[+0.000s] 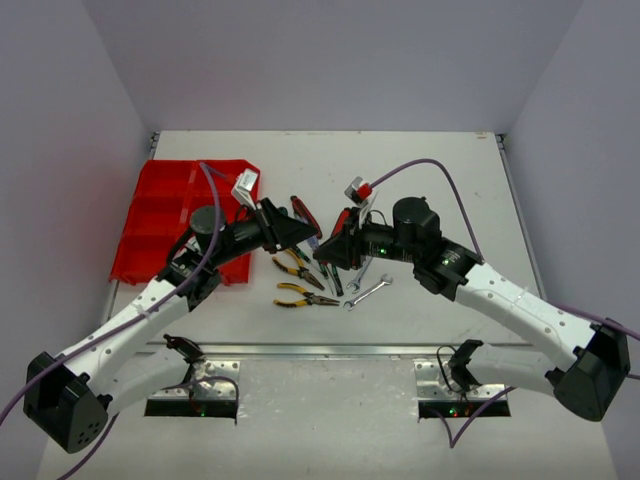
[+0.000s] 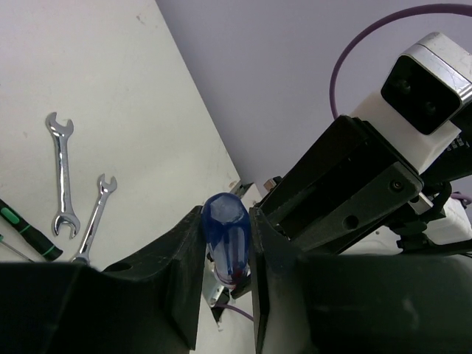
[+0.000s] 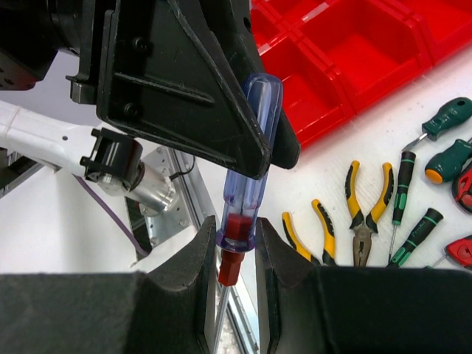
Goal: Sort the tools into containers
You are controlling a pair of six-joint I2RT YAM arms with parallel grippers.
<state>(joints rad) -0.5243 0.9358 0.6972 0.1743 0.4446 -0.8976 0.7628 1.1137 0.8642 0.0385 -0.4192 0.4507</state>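
A thin screwdriver with a clear blue handle (image 3: 251, 166) and a red collar hangs in the air between both arms. My right gripper (image 3: 237, 234) is shut on its collar end, the shaft running down between the fingers. My left gripper (image 2: 228, 247) is shut on the rounded butt of the same blue handle (image 2: 227, 232). In the top view the two grippers, left (image 1: 305, 236) and right (image 1: 334, 250), meet above the tool pile. The red container tray (image 1: 180, 220) lies at the left, its compartments (image 3: 354, 51) showing bare.
On the table under the grippers lie two yellow-black pliers (image 1: 298, 268) (image 1: 305, 297), green-handled screwdrivers (image 3: 402, 199) (image 3: 442, 118), red-handled knives (image 1: 305, 212) (image 3: 464, 181) and silver wrenches (image 2: 63, 177) (image 2: 96, 217). A purple cable (image 1: 430, 165) arcs over the right arm.
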